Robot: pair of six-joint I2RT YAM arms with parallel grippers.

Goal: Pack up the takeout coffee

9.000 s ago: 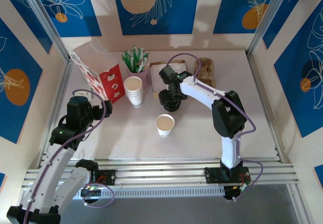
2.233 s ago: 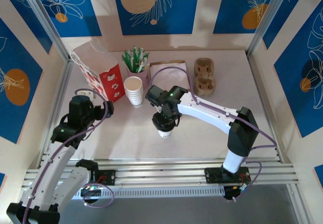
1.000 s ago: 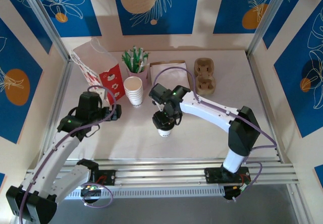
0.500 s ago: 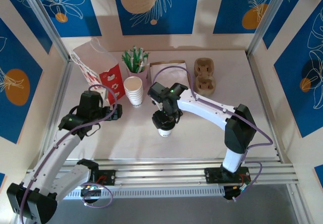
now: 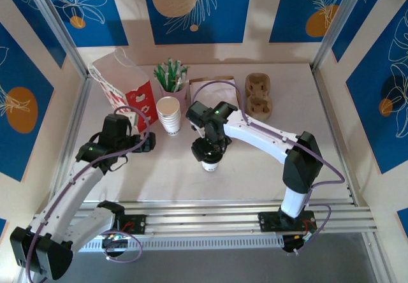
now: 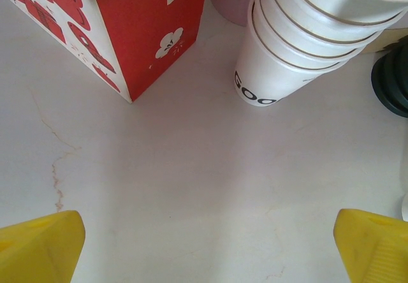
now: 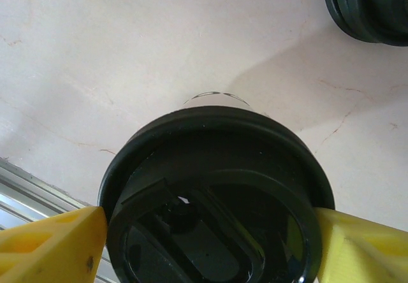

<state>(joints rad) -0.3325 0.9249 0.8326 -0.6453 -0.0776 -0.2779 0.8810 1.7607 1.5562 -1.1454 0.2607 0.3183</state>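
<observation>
Takeout coffee [image 5: 210, 164]: one white paper cup with a black lid, upright on the table [image 5: 268, 162] near its middle, straight under the right arm's wrist.
Right hand [image 5: 210, 153]: lowered over the cup. In the wrist view its yellow fingers [image 7: 51, 241] flank the lid on both sides, right at the rim. I cannot tell whether they press on it or stand just clear.
Left hand [image 6: 204, 248]: released, the jaws spread wide with bare table between them, well above the table near the bag's front corner.
Paper bag [image 5: 124, 85]: red and white, standing at the far left with its top open.
Stack of lidless cups [image 5: 169, 113]: just right of the bag, apart from it.
Black lids [image 7: 370, 6]: a small pile beyond the coffee, near it but not touching.
Cup carrier [image 5: 258, 95]: brown moulded cardboard, far right of centre, well apart from the coffee.
Green sticks [image 5: 171, 74]: upright in a holder behind the cup stack.
</observation>
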